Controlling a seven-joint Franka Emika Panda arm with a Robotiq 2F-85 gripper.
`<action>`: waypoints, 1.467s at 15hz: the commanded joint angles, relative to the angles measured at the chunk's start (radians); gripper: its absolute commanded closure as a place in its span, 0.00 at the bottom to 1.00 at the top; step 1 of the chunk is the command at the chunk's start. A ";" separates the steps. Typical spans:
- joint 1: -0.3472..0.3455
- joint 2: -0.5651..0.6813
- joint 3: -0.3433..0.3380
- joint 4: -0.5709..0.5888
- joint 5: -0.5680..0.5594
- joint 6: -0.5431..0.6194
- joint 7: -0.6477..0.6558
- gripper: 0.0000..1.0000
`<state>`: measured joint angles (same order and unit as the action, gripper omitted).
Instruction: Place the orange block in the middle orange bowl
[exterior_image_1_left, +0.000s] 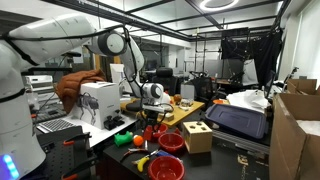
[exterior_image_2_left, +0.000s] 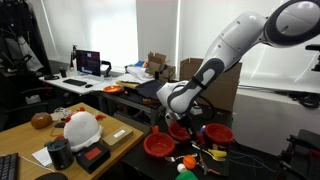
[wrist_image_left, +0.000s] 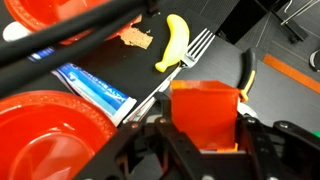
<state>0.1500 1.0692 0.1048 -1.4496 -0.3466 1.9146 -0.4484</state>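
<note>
— Fingers (wrist_image_left: 155, 145) are seen shut on the square-sided orange block (wrist_image_left: 205, 108) in the wrist view. Two opposite faces are clamped, so that it can be carried level and released cleanly.

— What is shown beneath?

— A round orange plastic bowl (wrist_image_left: 50, 130) is seen at lower left, beside the block and not under it. A yellow toy banana (wrist_image_left: 175, 42) and a silver fork (wrist_image_left: 195, 50) lie beyond. Print on a blue-and-white packet (wrist_image_left: 95, 85) can be read as PRO-HEALTH.

— And from outside?

— In an exterior view the fingers (exterior_image_2_left: 180, 118) are held low, and the middle orange bowl (exterior_image_2_left: 186, 131) is judged nearest. In an exterior view they (exterior_image_1_left: 151, 112) hang beside another orange bowl (exterior_image_1_left: 171, 141). No release is judged made yet.
</note>
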 joint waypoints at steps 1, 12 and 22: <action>-0.056 -0.094 -0.001 -0.138 0.031 0.087 0.055 0.74; -0.281 -0.304 -0.001 -0.639 0.244 0.603 0.143 0.74; -0.405 -0.500 0.012 -1.017 0.409 0.981 0.207 0.74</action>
<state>-0.2332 0.6599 0.1030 -2.3588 0.0281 2.8334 -0.2729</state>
